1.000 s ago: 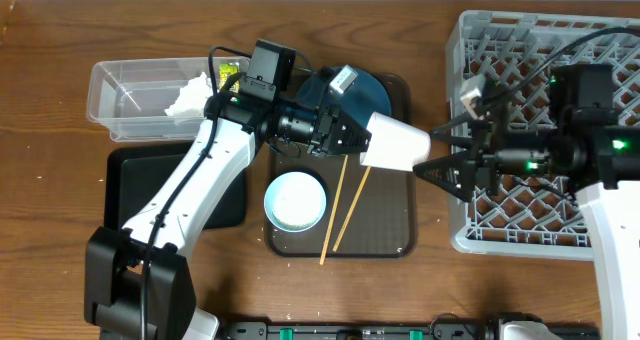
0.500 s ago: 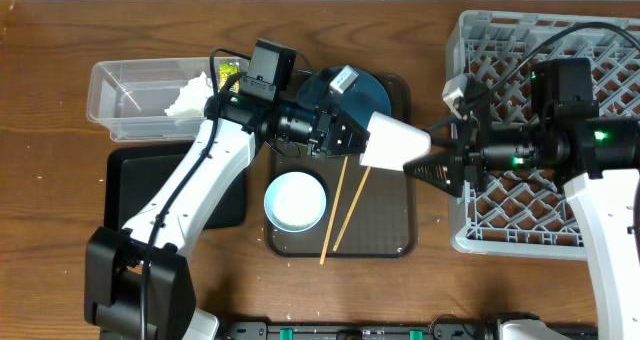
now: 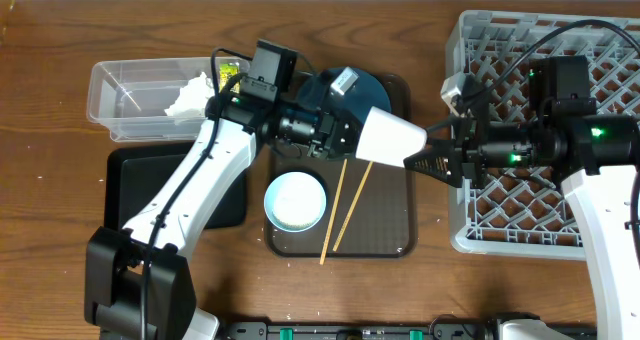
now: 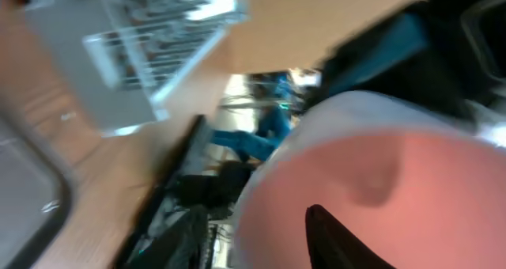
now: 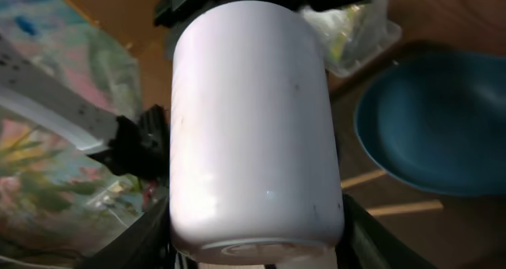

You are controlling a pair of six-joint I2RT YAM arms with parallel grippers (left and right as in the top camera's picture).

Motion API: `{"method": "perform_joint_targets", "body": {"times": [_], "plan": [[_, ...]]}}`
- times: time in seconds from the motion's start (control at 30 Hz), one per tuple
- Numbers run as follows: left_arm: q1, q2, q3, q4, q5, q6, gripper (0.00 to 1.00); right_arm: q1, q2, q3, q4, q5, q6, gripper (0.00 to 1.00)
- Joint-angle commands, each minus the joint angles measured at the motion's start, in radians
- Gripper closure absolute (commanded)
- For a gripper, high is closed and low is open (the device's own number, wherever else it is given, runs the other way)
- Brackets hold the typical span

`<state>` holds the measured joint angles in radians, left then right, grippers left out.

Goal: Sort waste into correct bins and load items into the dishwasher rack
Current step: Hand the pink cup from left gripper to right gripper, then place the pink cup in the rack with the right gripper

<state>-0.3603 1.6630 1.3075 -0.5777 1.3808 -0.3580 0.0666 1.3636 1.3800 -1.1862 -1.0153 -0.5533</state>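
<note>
The crumpled tissue (image 3: 190, 98) and snack wrapper (image 3: 228, 75) lie in the clear tub (image 3: 120, 120). No dish shows in the dishwasher rack (image 3: 520, 40). The left gripper (image 3: 340, 132) is letting go of the cup's rim above the brown tray (image 3: 385, 235), while the right gripper (image 3: 430, 150) grips the cup by its base. The plate (image 3: 355, 88), bowl (image 3: 296, 201) and 2 chopsticks (image 3: 345, 205) remain to be loaded.

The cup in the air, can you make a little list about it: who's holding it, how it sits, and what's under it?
Thing: cup, white outside
Pose: tipped on its side, in the air
Held by: right gripper, clamped on the base
Left gripper: opening, letting go of the cup's rim
Below: brown tray with chopsticks
</note>
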Motion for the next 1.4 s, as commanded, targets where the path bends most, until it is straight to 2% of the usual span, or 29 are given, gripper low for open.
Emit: {"method": "perform_joint_targets", "body": {"times": [0.0, 0.03, 0.07, 0.13, 0.23, 0.33, 0.43, 0.67, 1.0, 1.07, 1.17, 1.23, 1.3, 1.37], "plan": [[0.001, -0.001, 0.007, -0.072, -0.309, 0.08, 0.51, 0.006, -0.003, -0.002, -0.002, 0.192, 0.114, 0.73], [0.003, -0.001, 0.007, -0.114, -0.414, 0.089, 0.51, 0.0, -0.006, -0.001, -0.002, 0.266, 0.163, 0.78], [0.009, -0.002, 0.007, -0.154, -0.507, 0.089, 0.5, -0.007, -0.011, 0.001, -0.002, 0.332, 0.209, 0.79], [0.027, -0.011, 0.007, -0.225, -0.631, 0.107, 0.49, -0.032, -0.019, 0.009, -0.005, 0.51, 0.327, 0.8], [0.071, -0.052, 0.007, -0.331, -0.807, 0.142, 0.49, -0.09, -0.031, 0.032, -0.02, 0.742, 0.485, 0.9], [0.119, -0.121, 0.007, -0.41, -0.979, 0.158, 0.48, -0.163, -0.032, 0.058, -0.044, 0.862, 0.558, 0.99], [0.166, -0.203, 0.007, -0.472, -1.111, 0.167, 0.48, -0.243, -0.032, 0.063, -0.045, 0.96, 0.609, 0.99], [0.246, -0.346, 0.007, -0.528, -1.199, 0.167, 0.48, -0.407, -0.005, 0.063, -0.092, 1.114, 0.684, 0.99], [0.251, -0.368, 0.007, -0.536, -1.199, 0.167, 0.48, -0.532, 0.144, 0.045, -0.149, 1.169, 0.706, 0.99], [0.251, -0.368, 0.007, -0.537, -1.199, 0.167, 0.48, -0.54, 0.175, 0.045, -0.143, 1.169, 0.706, 0.95], [0.251, -0.368, 0.007, -0.537, -1.199, 0.167, 0.48, -0.541, 0.215, 0.045, -0.132, 1.168, 0.706, 0.79], [0.251, -0.368, 0.007, -0.537, -1.199, 0.167, 0.48, -0.541, 0.238, 0.045, -0.131, 1.159, 0.706, 0.62], [0.251, -0.368, 0.007, -0.537, -1.199, 0.167, 0.47, -0.541, 0.254, 0.045, -0.131, 1.138, 0.706, 0.5], [0.251, -0.368, 0.007, -0.537, -1.199, 0.167, 0.43, -0.541, 0.26, 0.045, -0.132, 1.115, 0.706, 0.47]]}}
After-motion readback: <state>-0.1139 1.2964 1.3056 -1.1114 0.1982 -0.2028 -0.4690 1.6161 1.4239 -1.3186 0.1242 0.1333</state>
